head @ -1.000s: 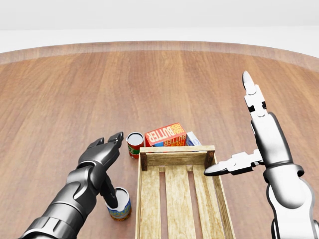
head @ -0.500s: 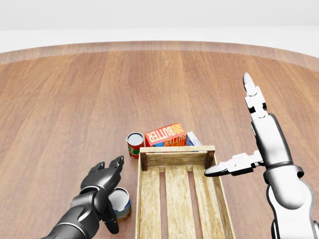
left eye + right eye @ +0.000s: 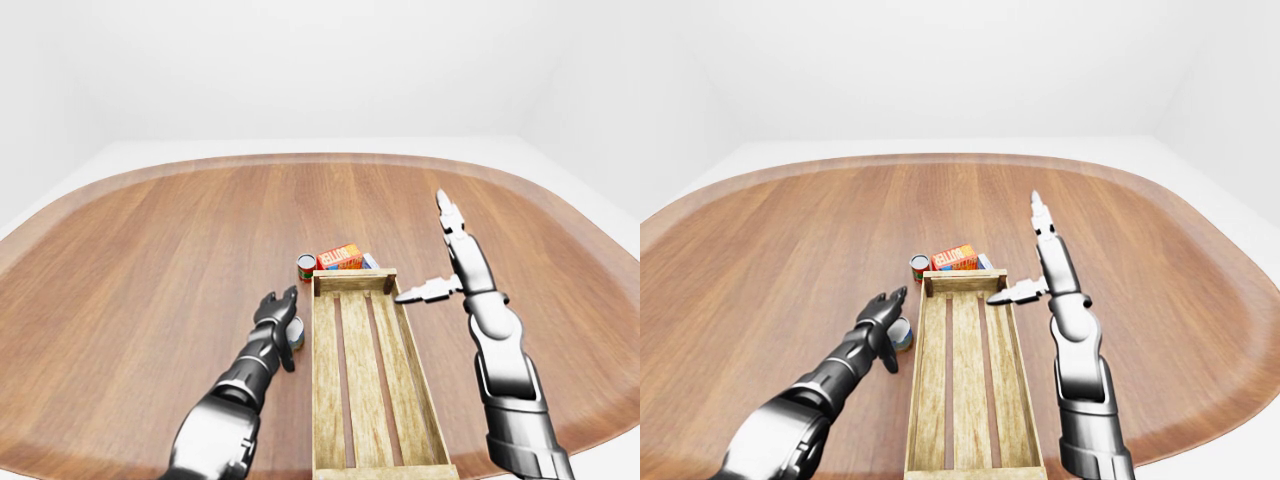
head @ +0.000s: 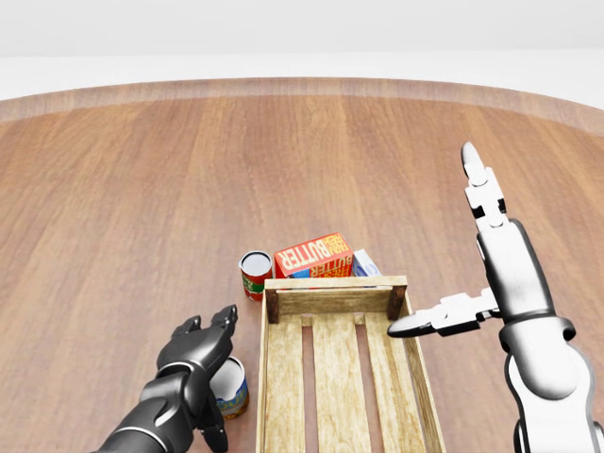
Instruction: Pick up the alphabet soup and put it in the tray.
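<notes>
Comparing the head view with the frames from a second before, the left hand (image 4: 200, 351) had dropped toward the lower left of the frame and drawn closer to the robot, while the camera itself held still. Its dark fingers were spread and released, standing over and beside the near can (image 4: 226, 386) without closing round it; one finger hung down on the can's left side. That can, blue and green on its label, stood upright on the wooden table (image 4: 142, 189) just left of the tray (image 4: 338, 377), near the bottom of the frame. I judged it to be the alphabet soup, though the label was too small to read. A second can (image 4: 255, 272) with a red label stood higher up, by the tray's upper left corner, next to the butter box (image 4: 313, 255) and a smaller blue-and-white box (image 4: 367, 263) beyond the tray's far rail.

The right hand (image 4: 472, 274) hung open over the tray's upper right corner, one finger pointing up, holding nothing.

The tray was bare, so the task remained undone; the shift suggested the left hand was settling for a grasp.
</notes>
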